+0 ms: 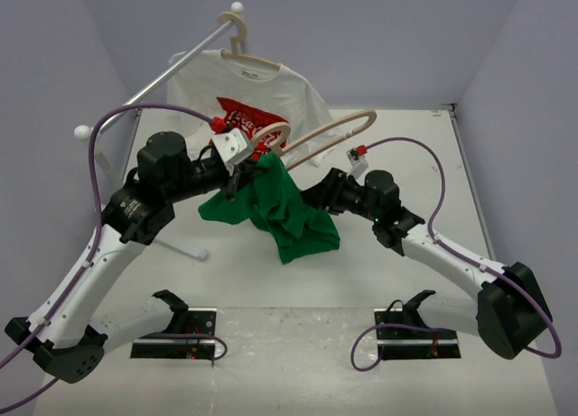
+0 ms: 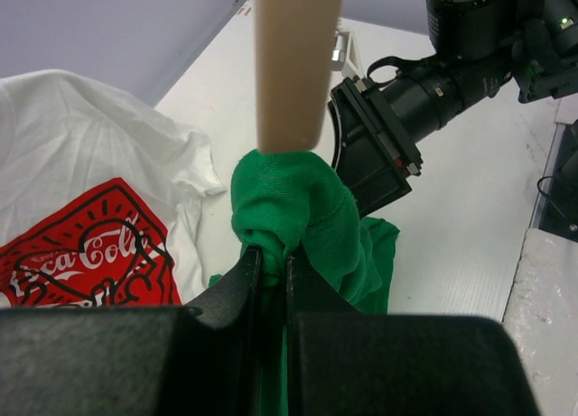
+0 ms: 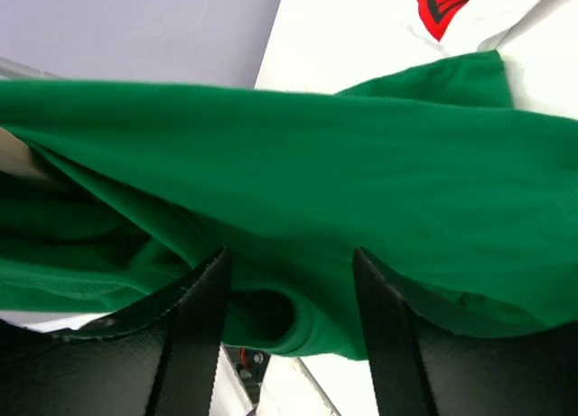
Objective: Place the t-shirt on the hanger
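Observation:
The bright green t-shirt (image 1: pixel 284 213) hangs bunched in mid-air between the arms, its lower folds reaching the table. The pale beige hanger (image 1: pixel 348 124) lies tilted above it, one end pushed into the green cloth (image 2: pixel 289 195). In the left wrist view the hanger (image 2: pixel 296 64) comes down from the top of the frame. My left gripper (image 1: pixel 246 170) is shut on a fold of the t-shirt (image 2: pixel 271 254) just below that hanger end. My right gripper (image 1: pixel 312 193) is open. Its fingers (image 3: pixel 200 321) stand on either side of a hanging fold of the t-shirt (image 3: pixel 298 190) without pinching it.
A white t-shirt with a red graphic (image 1: pixel 257 91) hangs on a twin beige hanger (image 1: pixel 239 44) from a white rack rod (image 1: pixel 149 89) at the back left. It also shows in the left wrist view (image 2: pixel 81 190). The rack's foot (image 1: pixel 181 247) lies near my left arm.

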